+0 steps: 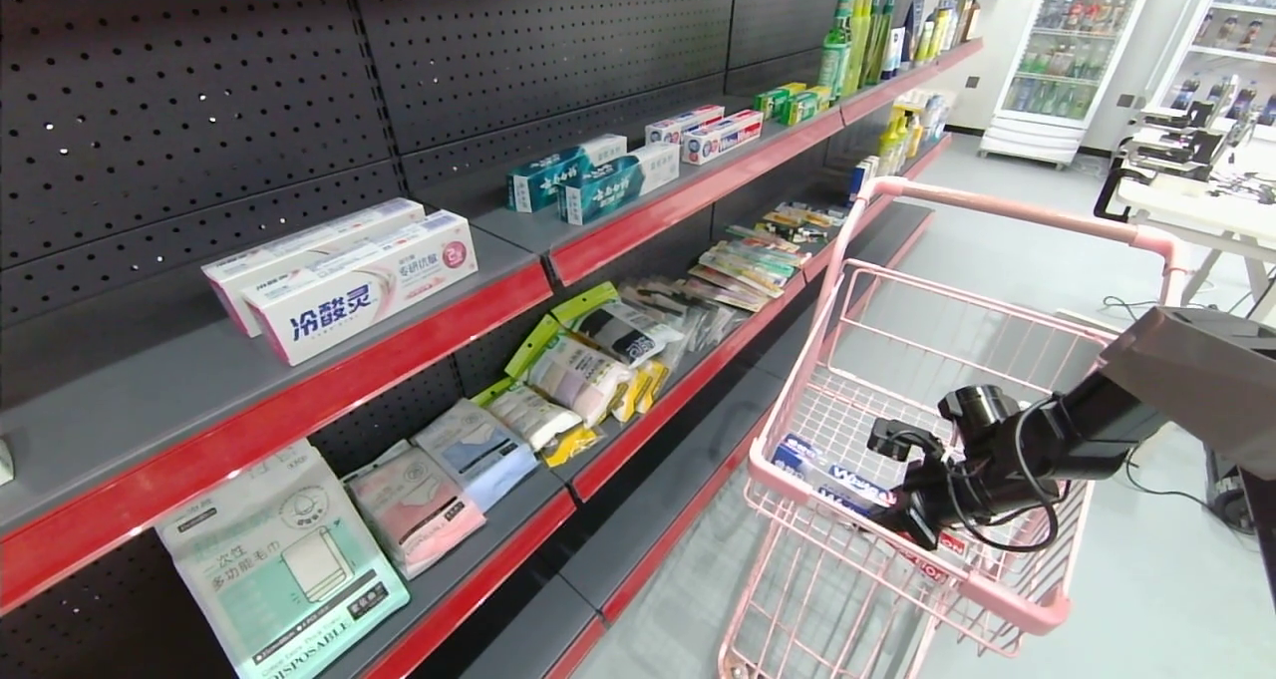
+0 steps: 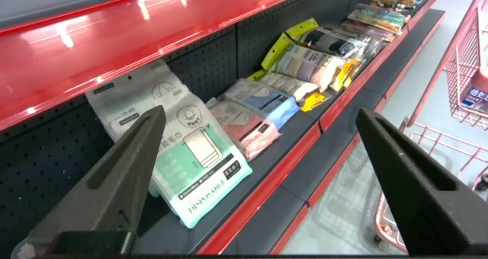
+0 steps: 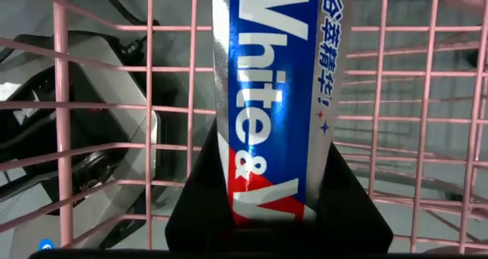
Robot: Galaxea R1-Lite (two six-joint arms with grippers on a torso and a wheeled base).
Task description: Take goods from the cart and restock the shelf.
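— Toothpaste box, where is it?
— Inside the cart, by its near rim; right pincer clamps it (ready for lifting to the shelf). Left pincer gapes open.

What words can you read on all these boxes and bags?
"White &" on the blue box in the cart.
"冷酸灵" on the white box on the upper shelf.
"DISPOSABLE" on the pale green pouch on the lower shelf.
The rest of the print is too small or blurred to read.
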